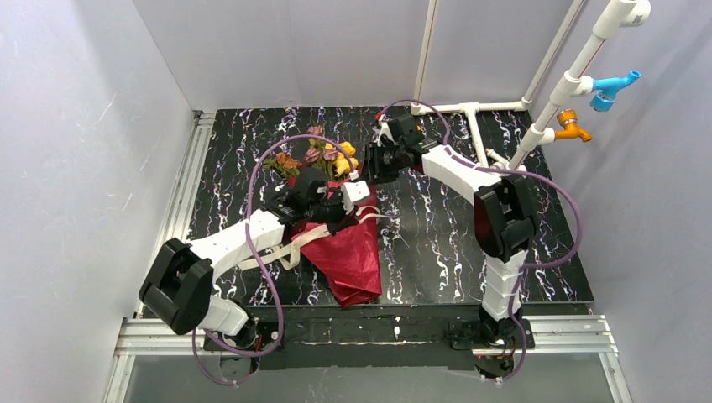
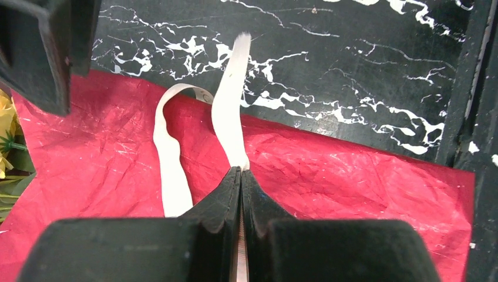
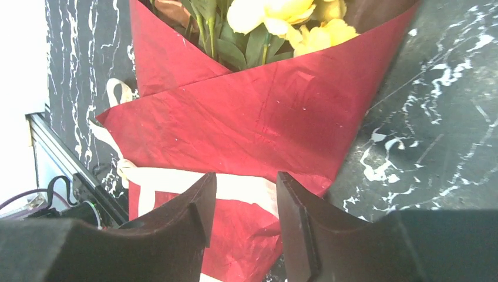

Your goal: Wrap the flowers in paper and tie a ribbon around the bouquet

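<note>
Toward the left half of the bench point(image 1: 437, 243), stretching over nearly its whole depth, lay the bouquet point(image 1: 348, 252). Its flowers point(image 1: 323, 155) pointed at the far edge, and the narrow end of the dark red paper point(image 2: 340, 170) pointed at the near edge. Yellow blooms and green leaves showed in the open mouth of the cone, where one flap of the paper overlapped the other.

The cream ribbon point(image 2: 229, 117) crossed the paper about midway along the cone, and its loose lengths trailed onto the bench on the left side, beneath the left arm.

The left tool point(image 2: 241, 171) was low over the paper, closed tight, with a strand of the ribbon pinched flat between its tips. From the pinch that strand ran on across the paper and out over the bare bench to a free end, and a second strand curled beside it on the paper.

The right tool point(image 3: 245, 176) was above the bouquet on its right side, near the flowers. Its jaws were parted to a middling gap with nothing gripped, and through the gap the band of ribbon on the paper was visible.

A white pipe frame point(image 1: 470, 107) stood at the far right corner of the bench.
</note>
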{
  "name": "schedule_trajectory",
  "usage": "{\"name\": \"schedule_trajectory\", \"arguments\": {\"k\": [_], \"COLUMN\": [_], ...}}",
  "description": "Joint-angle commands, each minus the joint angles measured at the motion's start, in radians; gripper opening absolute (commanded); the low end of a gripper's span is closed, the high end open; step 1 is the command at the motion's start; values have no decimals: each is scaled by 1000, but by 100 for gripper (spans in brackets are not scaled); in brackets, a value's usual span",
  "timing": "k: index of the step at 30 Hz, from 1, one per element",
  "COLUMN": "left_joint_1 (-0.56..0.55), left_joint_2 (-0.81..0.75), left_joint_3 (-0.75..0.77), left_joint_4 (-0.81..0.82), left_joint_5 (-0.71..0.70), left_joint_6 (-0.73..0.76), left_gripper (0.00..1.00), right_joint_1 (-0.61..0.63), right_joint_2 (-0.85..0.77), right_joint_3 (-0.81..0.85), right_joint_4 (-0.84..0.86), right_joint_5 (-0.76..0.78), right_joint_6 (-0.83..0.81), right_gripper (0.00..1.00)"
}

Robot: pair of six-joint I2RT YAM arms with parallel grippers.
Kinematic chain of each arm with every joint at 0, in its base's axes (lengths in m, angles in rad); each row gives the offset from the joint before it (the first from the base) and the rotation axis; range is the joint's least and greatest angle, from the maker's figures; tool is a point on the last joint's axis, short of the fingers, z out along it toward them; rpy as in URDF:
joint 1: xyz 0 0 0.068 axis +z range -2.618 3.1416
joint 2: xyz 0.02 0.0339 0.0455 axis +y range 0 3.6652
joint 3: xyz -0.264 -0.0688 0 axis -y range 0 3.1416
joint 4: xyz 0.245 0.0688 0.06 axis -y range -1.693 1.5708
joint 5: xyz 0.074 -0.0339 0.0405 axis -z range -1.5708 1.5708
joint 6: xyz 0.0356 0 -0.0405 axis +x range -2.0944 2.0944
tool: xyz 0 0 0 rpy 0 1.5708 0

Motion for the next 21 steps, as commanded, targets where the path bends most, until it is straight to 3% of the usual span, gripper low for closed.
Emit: {"name": "schedule_trajectory", "arguments": {"k": [1, 9, 16, 21], "left_joint_1": [0, -1, -2, -2], "left_joint_2": [-74, -48, 3, 28], "left_joint_3": [-27, 3, 22, 41], "left_joint_4": [55, 52, 65, 72], "left_joint_5": [46, 17, -1, 1], "left_joint_6": [-58, -96, -132, -146], "left_gripper": [0, 0, 0, 0], "right_joint_1": [-9, -53, -60, -58], "right_joint_2": [-92, -295, -485, -485], "right_joint_3": [-28, -193, -417, -501], "right_joint_4": [59, 82, 134, 199], "right_joint_5": [36, 195, 287, 186], "right_joint_6": [79, 218, 422, 559], "right_gripper": [54, 79, 82, 81]}}
